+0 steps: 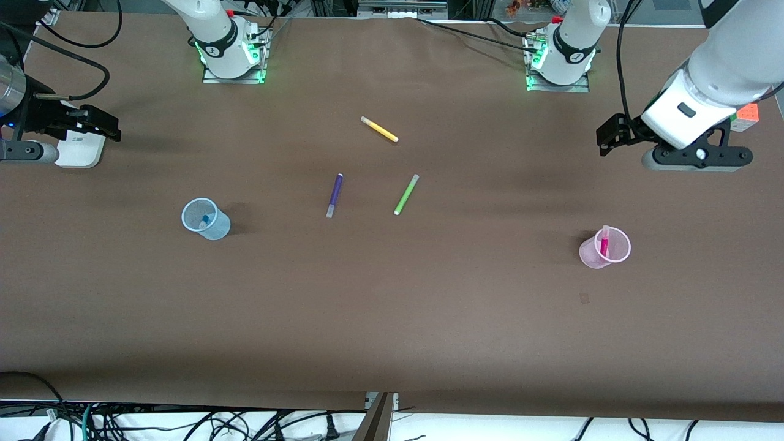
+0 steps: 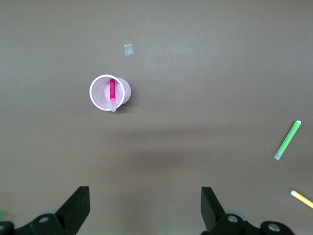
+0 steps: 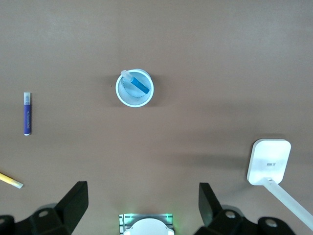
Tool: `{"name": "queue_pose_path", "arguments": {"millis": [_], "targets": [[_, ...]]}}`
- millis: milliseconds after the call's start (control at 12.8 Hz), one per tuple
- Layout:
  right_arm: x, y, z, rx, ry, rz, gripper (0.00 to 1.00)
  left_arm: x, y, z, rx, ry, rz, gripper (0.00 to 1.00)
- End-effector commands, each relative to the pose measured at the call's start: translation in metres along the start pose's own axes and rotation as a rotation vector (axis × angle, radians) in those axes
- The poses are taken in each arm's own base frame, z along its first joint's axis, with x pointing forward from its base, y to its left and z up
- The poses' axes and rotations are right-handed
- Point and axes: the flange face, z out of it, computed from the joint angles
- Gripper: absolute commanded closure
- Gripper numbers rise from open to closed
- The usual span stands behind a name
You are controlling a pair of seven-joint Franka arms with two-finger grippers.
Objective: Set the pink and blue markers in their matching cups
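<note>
Markers are both sitting in cups right now: the pink marker [image 1: 604,241] stands tilted in the pink cup [image 1: 615,256] toward the left arm's end of the table, pale cap poking over the rim, and the blue marker [image 1: 204,218] leans inside the blue cup [image 1: 215,229] toward the right arm's end. From the front that blue one is pretty hard to make out through the plastic, but the right wrist view shows it [image 3: 135,82] clearly, cap against the rim of its cup [image 3: 123,96]. Left gripper [image 2: 145,208] hangs over bare table near that arm's end, fingers spread wide with nothing between them; the gripper and part of its arm show in the front view. Right gripper [image 3: 143,203] is the same story, wide open and empty, up over its own end of the table beside a white box [image 1: 80,150]. Mid-table lie a purple marker [image 1: 334,195], a green marker [image 1: 406,194] beside it, and a yellow marker [image 1: 379,129] farther from the front camera. A colourful cube [image 1: 746,117] is half hidden by the left arm.
</note>
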Motion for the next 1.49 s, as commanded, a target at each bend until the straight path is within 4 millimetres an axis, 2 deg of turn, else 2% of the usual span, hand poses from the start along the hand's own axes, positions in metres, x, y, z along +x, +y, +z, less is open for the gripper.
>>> {"name": "queue_pose_path", "arguments": {"millis": [0,156,626,1408], "targets": [[0.001,0.001,-0.002,0.018,0.000,0.007,0.00,-0.013,-0.006,0.001,0.030,-0.013,0.021,0.00],[0.004,0.000,-0.006,0.018,0.007,0.001,0.00,-0.004,-0.009,0.007,0.024,-0.023,0.018,0.00],[0.010,-0.007,-0.010,0.017,0.019,-0.011,0.00,-0.001,-0.011,0.008,0.021,-0.027,0.013,0.00],[0.012,-0.003,-0.008,0.016,0.017,-0.012,0.00,0.000,-0.015,0.007,0.019,-0.023,0.009,0.00]]}}
